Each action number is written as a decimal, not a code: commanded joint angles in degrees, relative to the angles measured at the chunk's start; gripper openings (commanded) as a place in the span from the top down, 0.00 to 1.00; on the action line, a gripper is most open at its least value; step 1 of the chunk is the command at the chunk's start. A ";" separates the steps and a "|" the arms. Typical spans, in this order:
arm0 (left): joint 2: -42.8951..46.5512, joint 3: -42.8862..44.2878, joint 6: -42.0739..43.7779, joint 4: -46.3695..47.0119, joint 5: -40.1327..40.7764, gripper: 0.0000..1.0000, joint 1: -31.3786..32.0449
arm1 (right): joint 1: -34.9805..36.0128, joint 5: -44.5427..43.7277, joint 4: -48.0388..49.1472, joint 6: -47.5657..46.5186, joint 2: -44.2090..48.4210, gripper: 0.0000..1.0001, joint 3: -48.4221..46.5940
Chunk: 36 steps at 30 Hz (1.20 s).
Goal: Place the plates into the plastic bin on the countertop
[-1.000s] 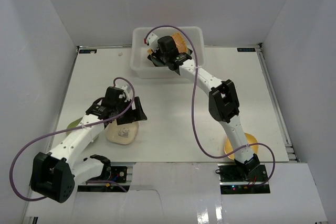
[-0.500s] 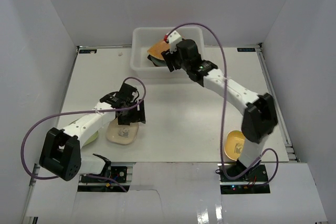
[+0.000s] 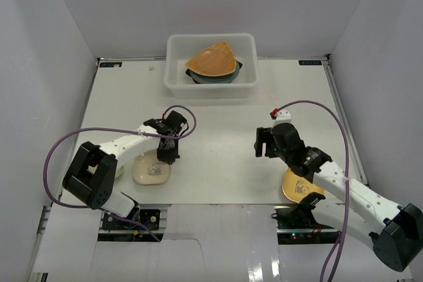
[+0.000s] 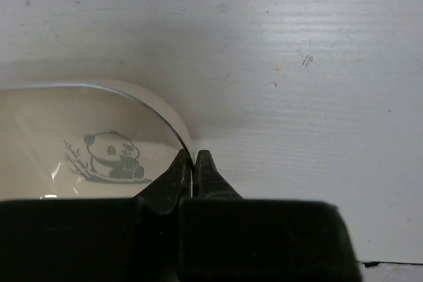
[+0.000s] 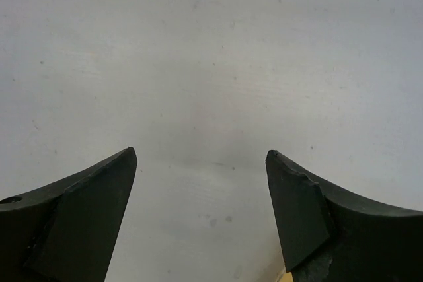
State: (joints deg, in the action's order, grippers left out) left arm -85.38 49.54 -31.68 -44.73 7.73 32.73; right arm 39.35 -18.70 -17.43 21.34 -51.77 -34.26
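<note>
**White countertop, bin holding stacked plates**

White walls close in the countertop [image 3: 225, 130]. At its far edge sits the plastic bin [image 3: 170, 64]. Inside, an orange woven fan plate [image 3: 211, 61] lies on top of a teal plate [image 3: 218, 78]. Near the front left, a cream plate [image 4: 86, 137] with a panda print rests on the surface. The left gripper [image 4: 193, 158] has its jaws pinched tight on this plate's rim. A yellow plate [image 3: 292, 187] lies partly under the right arm. The right gripper [image 5: 201, 156] hangs over bare surface, jaws spread wide and holding nothing.
</note>
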 commanded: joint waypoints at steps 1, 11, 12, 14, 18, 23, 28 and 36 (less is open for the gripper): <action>1.10 1.78 0.39 3.95 0.54 1.00 0.32 | 0.29 -0.29 -9.61 9.22 5.35 0.14 1.55; 5.40 20.14 4.43 4.83 0.53 1.00 2.07 | 0.37 -3.02 -17.81 20.13 6.07 0.18 6.48; 5.06 22.51 5.04 4.48 1.14 1.00 2.07 | 0.29 -2.84 -17.99 20.49 4.85 0.19 6.49; 2.61 30.59 6.10 2.99 1.67 1.00 2.16 | 0.37 -3.53 -18.95 21.37 4.13 0.20 5.88; -3.62 42.63 9.17 2.28 2.91 1.00 2.42 | 0.37 -7.13 -23.25 20.24 6.23 0.20 3.15; -15.12 60.62 11.64 1.23 5.10 1.00 2.51 | 0.37 -9.87 -28.00 20.58 9.75 0.17 -0.37; -31.69 81.17 14.88 1.31 6.08 1.00 2.51 | 0.37 -8.38 -29.94 22.33 12.12 0.15 1.47; -44.51 92.42 21.57 13.42 5.72 1.00 2.43 | 0.37 -7.40 -31.17 21.99 8.62 0.15 0.95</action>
State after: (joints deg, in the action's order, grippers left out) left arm -130.10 139.76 -14.46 -37.30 12.88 35.00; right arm 39.51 -25.47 -46.83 42.06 -42.17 -32.47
